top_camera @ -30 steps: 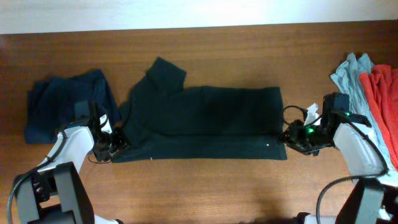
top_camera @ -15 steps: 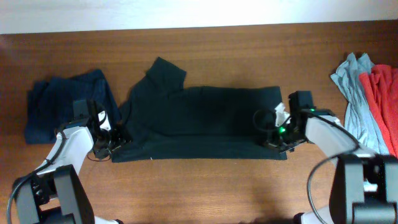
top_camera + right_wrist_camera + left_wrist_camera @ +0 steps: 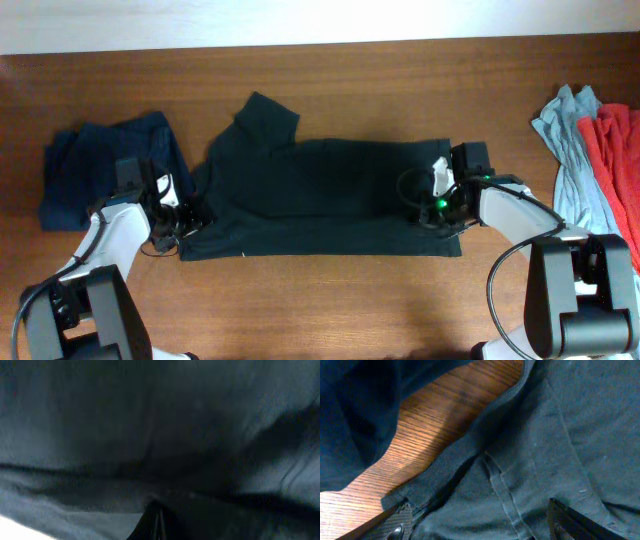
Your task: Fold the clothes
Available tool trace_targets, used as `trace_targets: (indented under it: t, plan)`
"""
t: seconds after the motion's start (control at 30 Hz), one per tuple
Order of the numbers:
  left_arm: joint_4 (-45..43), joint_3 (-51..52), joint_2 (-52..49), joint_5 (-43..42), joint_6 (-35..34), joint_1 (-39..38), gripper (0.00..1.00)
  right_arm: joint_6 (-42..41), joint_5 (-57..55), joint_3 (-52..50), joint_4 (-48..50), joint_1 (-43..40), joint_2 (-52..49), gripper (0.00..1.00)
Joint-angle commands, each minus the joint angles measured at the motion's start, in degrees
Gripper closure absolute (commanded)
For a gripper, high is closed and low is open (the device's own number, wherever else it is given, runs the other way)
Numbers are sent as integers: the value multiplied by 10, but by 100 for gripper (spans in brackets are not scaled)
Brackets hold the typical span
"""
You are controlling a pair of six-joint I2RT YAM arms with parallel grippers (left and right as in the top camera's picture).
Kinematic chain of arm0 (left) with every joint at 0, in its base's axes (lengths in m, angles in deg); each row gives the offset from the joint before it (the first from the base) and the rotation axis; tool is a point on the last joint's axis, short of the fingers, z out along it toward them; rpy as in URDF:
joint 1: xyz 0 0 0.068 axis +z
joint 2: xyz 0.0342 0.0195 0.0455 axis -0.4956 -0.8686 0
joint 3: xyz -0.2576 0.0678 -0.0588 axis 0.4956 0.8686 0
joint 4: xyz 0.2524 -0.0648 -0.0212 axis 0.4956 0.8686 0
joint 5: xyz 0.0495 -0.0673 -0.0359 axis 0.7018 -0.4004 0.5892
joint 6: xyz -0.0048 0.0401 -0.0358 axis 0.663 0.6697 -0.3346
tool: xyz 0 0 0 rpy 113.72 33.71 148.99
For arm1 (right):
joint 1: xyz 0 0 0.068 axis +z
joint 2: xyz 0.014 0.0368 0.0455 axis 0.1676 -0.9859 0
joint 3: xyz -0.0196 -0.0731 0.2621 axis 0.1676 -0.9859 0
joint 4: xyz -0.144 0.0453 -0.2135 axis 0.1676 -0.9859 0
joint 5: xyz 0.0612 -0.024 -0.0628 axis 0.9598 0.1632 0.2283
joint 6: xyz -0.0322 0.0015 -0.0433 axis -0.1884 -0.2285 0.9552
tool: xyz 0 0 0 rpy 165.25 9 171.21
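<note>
- Black T-shirt [image 3: 330, 200] lies flat mid-counter [image 3: 330, 300], long axis left-right, one sleeve [image 3: 265, 120] sticking up toward the far edge.
- Bottom edge of the shirt runs straight, parallel to the near counter edge.
- Left hand [image 3: 185, 222] sits at the shirt's lower-left corner, low over the cloth.
- Left wrist view: its fingers [image 3: 395, 527] stand well apart, one at each bottom corner of the view, with shirt cloth lying loose between them. Nothing gripped.
- Same view: a ribbed edge [image 3: 460, 455] of the shirt runs diagonally over bare wood, with a stitched seam [image 3: 500, 490] just beside it. Dark cloth fills the top left; can't tell which garment.
- Right hand [image 3: 425, 208] is on the shirt near its right edge, just inside the end.
- Right wrist view is dark and blurred: fingers [image 3: 150, 522] are together, tips resting on black cloth, not clamped on the shirt.
- Navy garment [image 3: 100, 175] is bunched at the left end of the counter, just beside the left arm.
- Grey-blue garment [image 3: 565, 140] and red garment [image 3: 615, 150] are heaped at the right end, touching each other, apart from the shirt.
</note>
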Motion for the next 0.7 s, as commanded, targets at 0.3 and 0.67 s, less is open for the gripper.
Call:
trace_targets:
  t: [0.3,0.67]
  plan:
    - [-12,-10,11,-11,5,4,14,-14,-27,63,53,2,-4,93]
    - [-5,-57,11,-55,98,4,20,33,93,102,-121,-34,0,88]
